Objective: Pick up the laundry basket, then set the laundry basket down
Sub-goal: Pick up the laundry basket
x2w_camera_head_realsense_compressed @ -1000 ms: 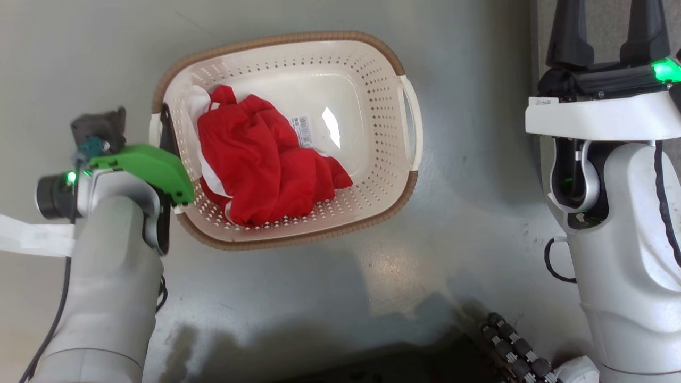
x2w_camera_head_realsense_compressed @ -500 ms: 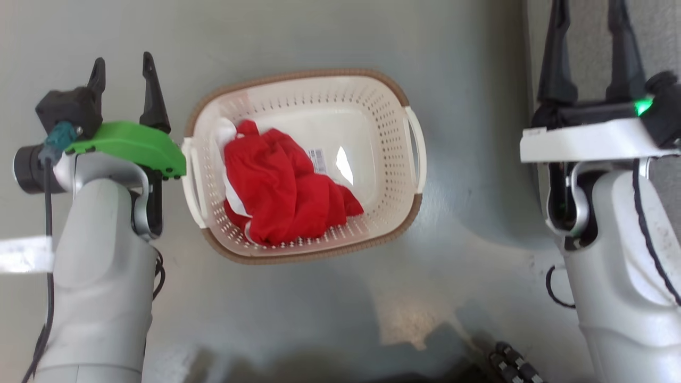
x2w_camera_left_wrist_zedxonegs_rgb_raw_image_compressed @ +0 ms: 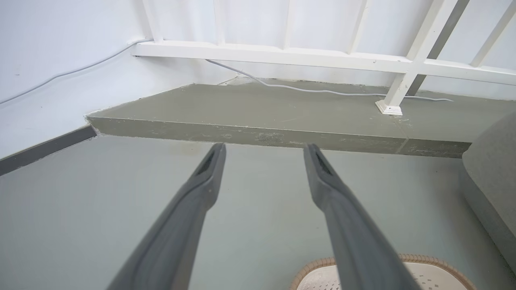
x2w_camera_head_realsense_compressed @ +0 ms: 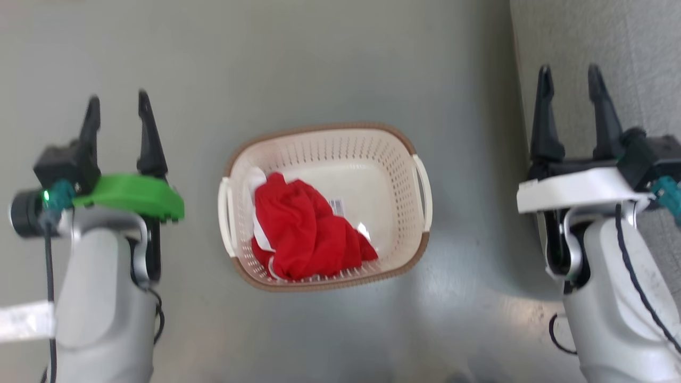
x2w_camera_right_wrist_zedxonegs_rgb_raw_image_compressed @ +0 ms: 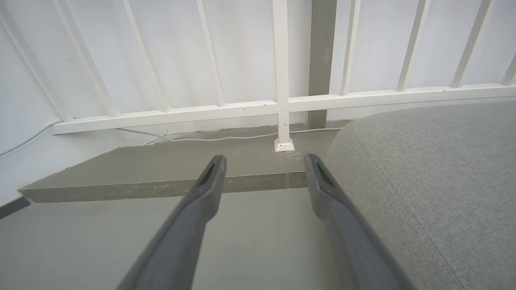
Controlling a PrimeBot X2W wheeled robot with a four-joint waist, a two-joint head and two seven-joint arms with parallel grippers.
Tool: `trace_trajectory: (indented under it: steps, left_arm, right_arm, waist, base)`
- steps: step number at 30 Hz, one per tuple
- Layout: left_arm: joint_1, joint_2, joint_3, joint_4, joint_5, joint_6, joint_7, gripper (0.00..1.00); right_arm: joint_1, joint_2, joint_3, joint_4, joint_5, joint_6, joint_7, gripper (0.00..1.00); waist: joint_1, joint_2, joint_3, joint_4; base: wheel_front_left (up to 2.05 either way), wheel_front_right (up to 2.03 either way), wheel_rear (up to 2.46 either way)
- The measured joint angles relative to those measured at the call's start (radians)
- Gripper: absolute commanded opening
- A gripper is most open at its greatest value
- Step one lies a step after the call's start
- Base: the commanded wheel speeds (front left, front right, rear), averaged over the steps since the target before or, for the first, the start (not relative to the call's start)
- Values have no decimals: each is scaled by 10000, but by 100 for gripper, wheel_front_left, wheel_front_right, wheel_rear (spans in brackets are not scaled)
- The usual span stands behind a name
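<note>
Your left gripper (x2w_camera_head_realsense_compressed: 118, 97) stood to the left of the laundry basket (x2w_camera_head_realsense_compressed: 330, 154), well apart from it, its two fingers spread wide, empty and touching nothing. Your right gripper (x2w_camera_head_realsense_compressed: 568, 68) stood just as spread and empty to the basket's right, over the edge of the grey sofa (x2w_camera_head_realsense_compressed: 596, 42). The basket sat upright on the grey floor (x2w_camera_head_realsense_compressed: 319, 64) between them, cream-white and perforated, with a brown woven-look rim and a white handle on each side. In its left half lay a crumpled red garment (x2w_camera_head_realsense_compressed: 303, 234) over some white cloth (x2w_camera_head_realsense_compressed: 258, 178), with a small label (x2w_camera_head_realsense_compressed: 336, 206) beside it. A second before, your left gripper was at the basket's left handle; it had since drawn clear, and the head view had shifted too.
</note>
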Motion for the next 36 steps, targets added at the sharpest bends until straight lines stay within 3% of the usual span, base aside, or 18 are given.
trace_trajectory:
  steps: [24,36]
  left_arm:
    - [4596,10,286,-1260,88,29,0,100]
    - [5817,38,190,-1691,90,188,2,100]
  right_arm:
    - [3098,100,391,694,282,44,2,100]
    - [4051,134,575,662,351,40,2,100]
  waist:
    - [0,0,-3583,355]
    - [-1,0,-4895,339]
  base:
    - [0,0,0]
    - [0,0,0]
